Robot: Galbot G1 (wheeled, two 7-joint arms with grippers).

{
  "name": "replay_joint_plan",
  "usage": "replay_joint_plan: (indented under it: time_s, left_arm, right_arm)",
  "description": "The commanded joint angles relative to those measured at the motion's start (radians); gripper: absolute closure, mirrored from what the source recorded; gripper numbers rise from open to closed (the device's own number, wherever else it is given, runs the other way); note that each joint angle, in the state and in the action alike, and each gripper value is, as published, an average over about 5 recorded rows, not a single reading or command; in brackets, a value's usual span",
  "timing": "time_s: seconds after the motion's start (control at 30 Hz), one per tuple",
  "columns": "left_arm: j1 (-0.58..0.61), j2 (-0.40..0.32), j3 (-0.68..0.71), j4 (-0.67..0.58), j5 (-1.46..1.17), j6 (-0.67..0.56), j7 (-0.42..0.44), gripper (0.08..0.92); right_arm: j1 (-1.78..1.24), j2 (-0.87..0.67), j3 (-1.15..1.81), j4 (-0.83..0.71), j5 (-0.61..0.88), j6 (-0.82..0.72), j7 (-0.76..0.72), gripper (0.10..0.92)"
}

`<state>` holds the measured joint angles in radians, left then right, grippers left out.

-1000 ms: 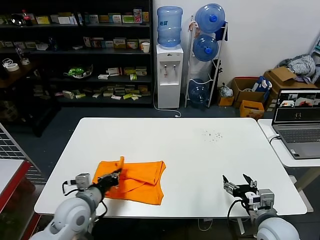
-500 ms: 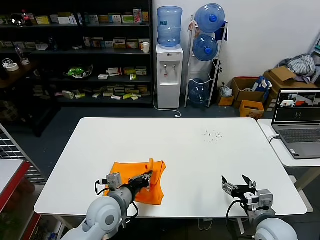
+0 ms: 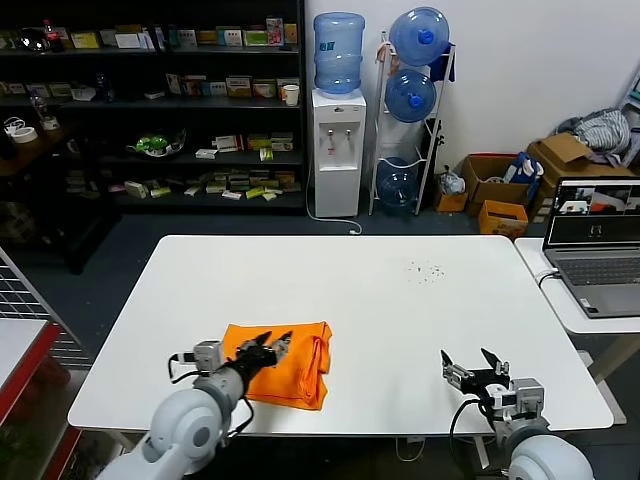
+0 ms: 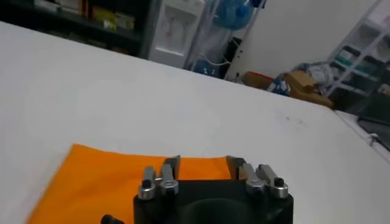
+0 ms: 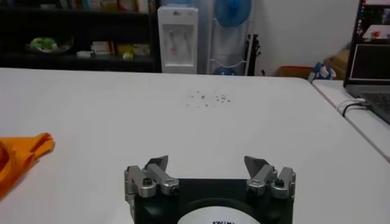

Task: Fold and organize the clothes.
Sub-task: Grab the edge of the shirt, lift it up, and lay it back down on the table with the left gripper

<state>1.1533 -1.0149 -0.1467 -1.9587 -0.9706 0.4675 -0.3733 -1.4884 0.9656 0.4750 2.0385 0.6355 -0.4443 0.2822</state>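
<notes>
Head view: the T-shirt point(image 3: 285, 362) is lying folded at seven o'clock on the table point(image 3: 400, 300). The left gripper point(image 3: 268, 345) is being held spread and empty over it, apparently letting go. The right gripper point(image 3: 470, 366) is being parked open at five o'clock.

T-shirt point(image 3: 281, 362): on bench point(image 3: 400, 300), front left. Left end effector point(image 3: 268, 346): over its left part. Right end effector point(image 3: 468, 366): front right, well apart. Laptop point(image 3: 596, 245): right, on side table.
</notes>
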Motion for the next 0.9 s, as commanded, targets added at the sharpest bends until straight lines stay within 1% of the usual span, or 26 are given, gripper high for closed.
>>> replay_joint_plan:
  time_s: [0.03,0.13,0.27,0.37,0.6,0.9]
  left_arm:
    - [0.187,0.305,-0.316,0.089,0.034,-0.053,0.255,0.367]
    - [0.207,0.335,-0.306,0.132,0.024,-0.06,0.301,0.281]
    - [0.189,0.324,-0.254,0.172,0.011,-0.059,0.328,0.195]
    - [0.164,0.308,-0.217,0.192,0.005,-0.057,0.343,0.179]
    - [0.108,0.278,-0.135,0.21,0.002,-0.049,0.356,0.177]
    - [0.07,0.263,-0.088,0.225,0.022,-0.048,0.357,0.177]
  right_arm:
    - [0.01,0.003,-0.014,-0.005,-0.001,0.002,-0.002,0.203]
    - [0.013,0.006,-0.02,-0.008,-0.002,0.003,-0.002,0.203]
    - [0.012,0.005,-0.021,-0.002,-0.002,0.001,0.0,0.203]
    - [0.007,0.002,-0.017,0.001,-0.001,0.001,0.001,0.203]
    - [-0.002,0.0,-0.007,0.003,0.001,0.001,0.001,0.203]
    - [0.006,0.003,-0.012,-0.006,0.002,0.0,0.002,0.203]
